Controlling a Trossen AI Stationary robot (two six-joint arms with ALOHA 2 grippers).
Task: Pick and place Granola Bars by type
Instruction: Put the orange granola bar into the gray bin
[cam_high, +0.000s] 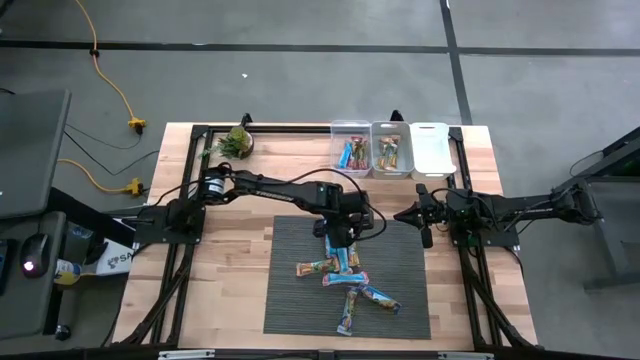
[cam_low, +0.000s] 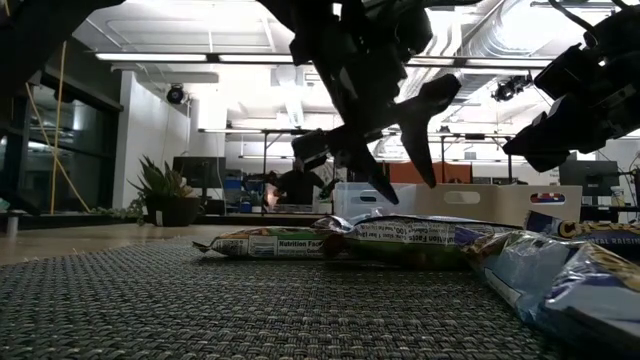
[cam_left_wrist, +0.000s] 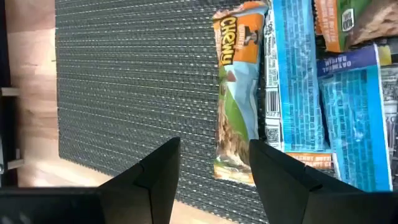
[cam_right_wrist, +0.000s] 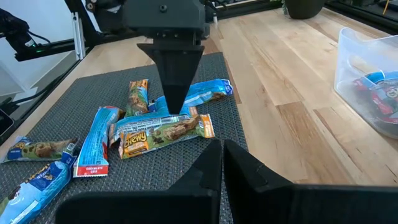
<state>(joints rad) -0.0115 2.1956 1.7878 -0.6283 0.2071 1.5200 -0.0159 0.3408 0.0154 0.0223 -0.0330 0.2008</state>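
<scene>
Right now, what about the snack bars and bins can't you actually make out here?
- High view: the left gripper hides the bars beneath it; wrappers in the filled bins are too small to read.
- Right wrist view: one bin is cut off by the edge.
- Low view: the nearest bars are blurred.
- Left wrist view: the blue bars run off the edge.

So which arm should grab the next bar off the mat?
Left. The left gripper hangs open right over the pile of Granola Bars on the mat, fingers either side of the orange-green bar. The right gripper waits off the mat's edge, shut.
</scene>
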